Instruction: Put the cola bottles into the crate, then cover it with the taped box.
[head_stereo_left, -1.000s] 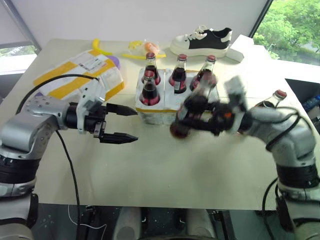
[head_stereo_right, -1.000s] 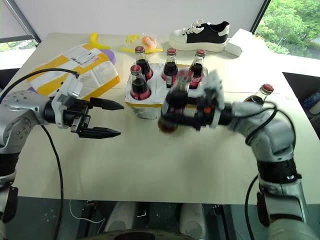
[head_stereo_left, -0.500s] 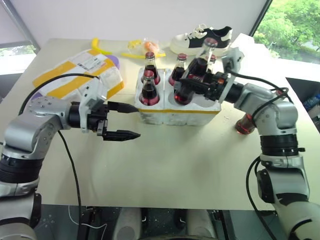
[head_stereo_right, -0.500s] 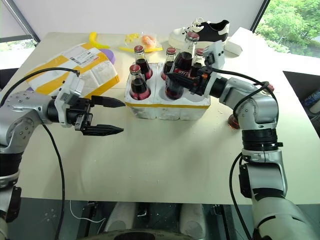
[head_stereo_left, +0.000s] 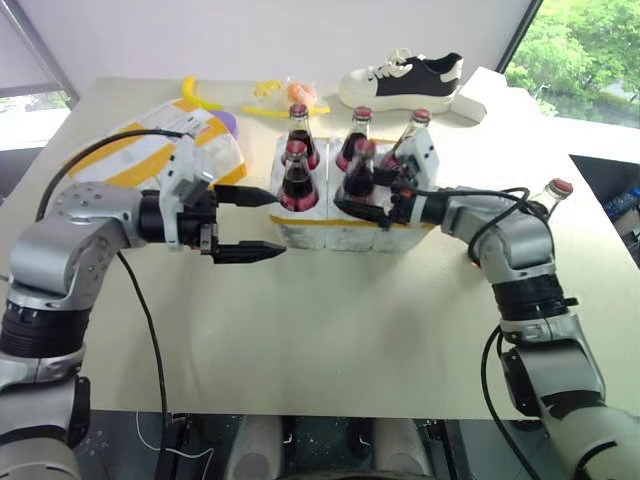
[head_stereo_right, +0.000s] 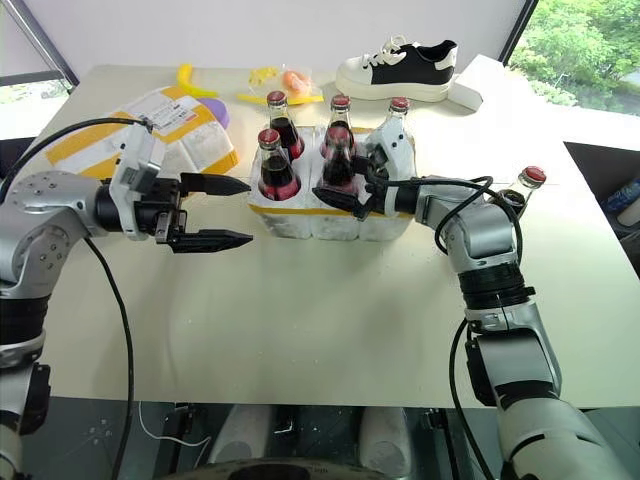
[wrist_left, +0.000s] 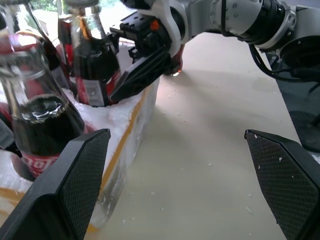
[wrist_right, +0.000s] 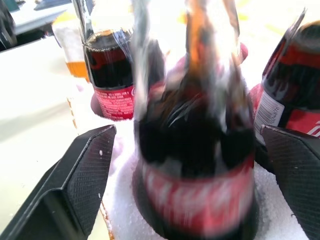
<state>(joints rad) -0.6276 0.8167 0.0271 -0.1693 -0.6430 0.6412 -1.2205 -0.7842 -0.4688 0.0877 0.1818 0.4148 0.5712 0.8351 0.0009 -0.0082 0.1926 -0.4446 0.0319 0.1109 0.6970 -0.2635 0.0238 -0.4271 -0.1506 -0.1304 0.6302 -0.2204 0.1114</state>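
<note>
Crate: low white foam crate (head_stereo_left: 352, 226) with a yellow tape band, mid-table, holding five small glass cola bottles (head_stereo_left: 298, 183) with red caps, upright in its wells.
Right gripper: the right gripper (head_stereo_left: 375, 198) sits at the crate's near-middle well, its black fingers (wrist_right: 82, 172) spread either side of the bottle just seated there (wrist_right: 197, 165), not clamped on it.
Sixth bottle: last bottle (head_stereo_left: 548, 198) stands upright on the table, right of the crate, behind the right forearm; nearer the right arm.
Left gripper: left gripper (head_stereo_left: 250, 222) hangs beside the crate's left end, fingers wide apart, empty.
Taped box: larger white foam taped box (head_stereo_left: 165, 145) with yellow bands and label, far left, nearer the left arm.
Surface: beige table (head_stereo_left: 330, 330); a black-and-white sneaker (head_stereo_left: 405, 80) at the far edge; window to the right.
</note>
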